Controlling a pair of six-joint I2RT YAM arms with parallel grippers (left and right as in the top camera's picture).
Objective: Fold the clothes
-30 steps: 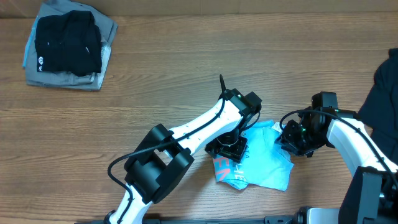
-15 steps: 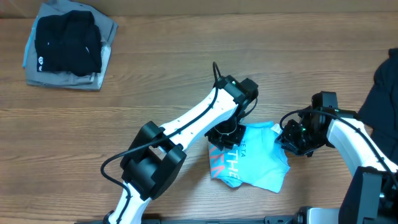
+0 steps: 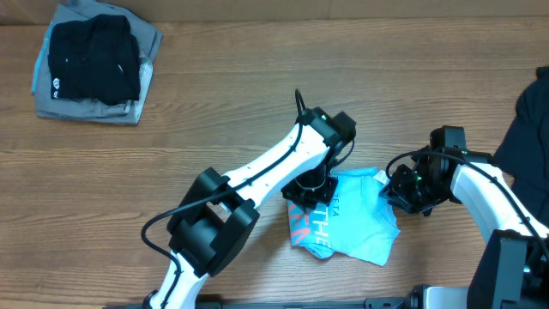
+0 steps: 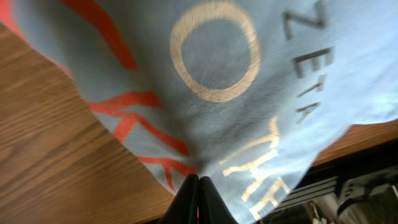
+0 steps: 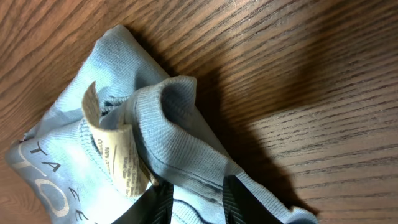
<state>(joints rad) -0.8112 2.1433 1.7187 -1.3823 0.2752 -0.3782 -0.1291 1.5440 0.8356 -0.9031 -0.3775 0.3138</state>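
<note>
The clothes, a light blue T-shirt (image 3: 356,221), lie crumpled near the table's front edge, with red and white lettering (image 3: 310,227) on the left part. My left gripper (image 3: 310,190) stands at the shirt's upper left edge. In the left wrist view its jaws (image 4: 199,185) are pressed together on a pinch of the lettered fabric (image 4: 211,81), and creases run out from the tips. My right gripper (image 3: 400,194) is at the shirt's right edge. Its fingers (image 5: 198,194) stand part open at a ribbed collar fold (image 5: 180,118) beside the care label (image 5: 115,155).
A folded stack of black and grey garments (image 3: 93,62) sits at the back left. A large dark garment (image 3: 530,129) lies at the right edge. Black equipment (image 4: 348,183) shows past the table's front edge in the left wrist view.
My left gripper has closed on the shirt and shifted a little left and back. The shirt's lettered side slid left with it. The right arm has not moved.
</note>
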